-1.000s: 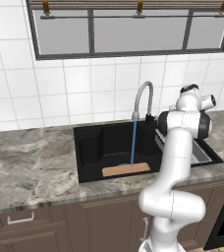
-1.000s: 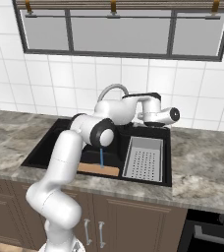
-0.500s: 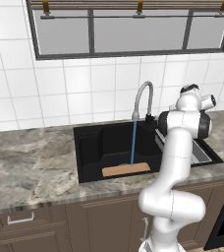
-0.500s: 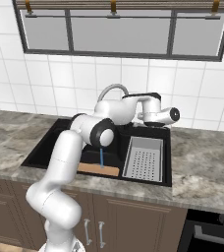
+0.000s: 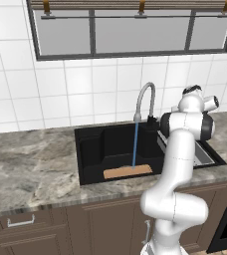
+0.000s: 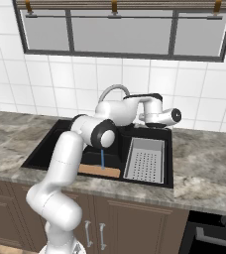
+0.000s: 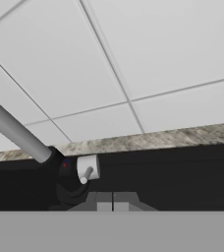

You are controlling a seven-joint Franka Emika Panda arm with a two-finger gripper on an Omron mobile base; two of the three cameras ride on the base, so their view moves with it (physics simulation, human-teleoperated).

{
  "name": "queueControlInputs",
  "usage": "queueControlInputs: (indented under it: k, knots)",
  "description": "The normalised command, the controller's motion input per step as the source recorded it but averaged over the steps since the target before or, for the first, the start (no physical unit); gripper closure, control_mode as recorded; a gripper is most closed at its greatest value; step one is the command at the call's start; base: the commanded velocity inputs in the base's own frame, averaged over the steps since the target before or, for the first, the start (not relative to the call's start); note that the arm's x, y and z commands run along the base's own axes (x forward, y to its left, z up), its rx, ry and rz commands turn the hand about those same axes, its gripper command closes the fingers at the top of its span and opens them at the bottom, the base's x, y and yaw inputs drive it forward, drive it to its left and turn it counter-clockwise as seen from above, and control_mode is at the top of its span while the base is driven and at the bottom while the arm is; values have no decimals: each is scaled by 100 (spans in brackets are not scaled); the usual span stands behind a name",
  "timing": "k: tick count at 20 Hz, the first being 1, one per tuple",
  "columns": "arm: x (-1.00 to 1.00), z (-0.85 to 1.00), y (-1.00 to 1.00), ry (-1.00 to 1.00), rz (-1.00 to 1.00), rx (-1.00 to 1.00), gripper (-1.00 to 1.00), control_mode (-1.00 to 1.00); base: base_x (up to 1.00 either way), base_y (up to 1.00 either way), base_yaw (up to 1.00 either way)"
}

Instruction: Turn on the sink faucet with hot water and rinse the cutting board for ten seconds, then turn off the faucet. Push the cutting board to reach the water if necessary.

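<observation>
water (image 5: 134,144), a thin blue stream from the tall grey metal faucet (image 5: 144,99), lands on the flat tan wooden board (image 5: 127,172) in the black sink (image 5: 93,149); closed fingers (image 7: 113,201) could slip past the small white handle (image 7: 88,169).

even, flat rendered light, bright overall, no obvious single source. white wall tiles (image 5: 60,89) read clean, no glare. sink (image 5: 90,149) basin is very dark, detail inside is hard to read. soft shadow under the counter edge (image 6: 135,191) on the cabinets. base views sharp, no edge distortion. hand view slightly soft, close-up, lower part dim.
</observation>
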Motion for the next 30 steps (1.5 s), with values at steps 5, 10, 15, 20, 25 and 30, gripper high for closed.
queueControlInputs:
  k: [5,10,15,20,25,30]
  knots:
    - [0,0,0,0,0,0,100,-100,0,0,0]
    - [0,0,0,0,0,0,100,-100,0,0,0]
    - [0,0,0,0,0,0,100,-100,0,0,0]
    - [0,0,0,0,0,0,100,-100,0,0,0]
    - [0,0,0,0,0,0,100,-100,0,0,0]
    - [0,0,0,0,0,0,100,-100,0,0,0]
